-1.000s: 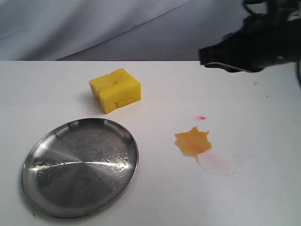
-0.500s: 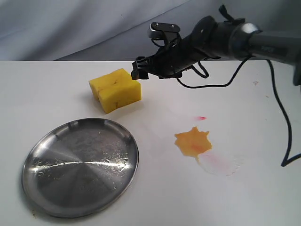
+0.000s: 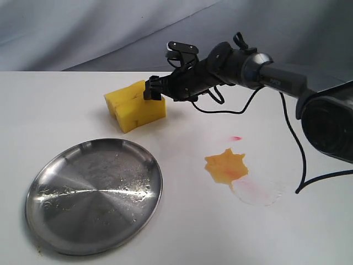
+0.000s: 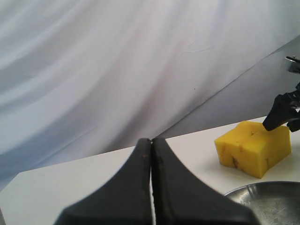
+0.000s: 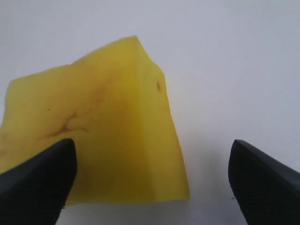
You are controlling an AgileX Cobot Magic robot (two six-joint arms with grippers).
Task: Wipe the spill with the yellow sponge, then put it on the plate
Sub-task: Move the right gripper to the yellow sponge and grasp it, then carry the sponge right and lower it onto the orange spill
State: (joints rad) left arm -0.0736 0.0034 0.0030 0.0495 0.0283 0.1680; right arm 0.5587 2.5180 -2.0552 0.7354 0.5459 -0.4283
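The yellow sponge [image 3: 134, 106] rests on the white table behind the plate [image 3: 95, 194], its crease facing up. My right gripper [image 3: 154, 91] reaches in from the right and hangs open just over the sponge's back right corner; in the right wrist view the sponge [image 5: 93, 126] fills the space below the spread fingers [image 5: 40, 173]. The spill [image 3: 226, 167], orange with a pinkish smear beside it, lies on the table to the right of the plate. My left gripper [image 4: 151, 140] is shut with nothing in it, well away from the sponge [image 4: 253, 147].
A grey cloth backdrop [image 3: 110, 27] hangs behind the table. A black cable [image 3: 292, 138] trails from the right arm over the table's right side. A small red spot [image 3: 236, 137] sits just behind the spill.
My right arm has swept in from the far right toward the left and come down over the sponge's back corner. Sponge, plate and spill stay where they were.
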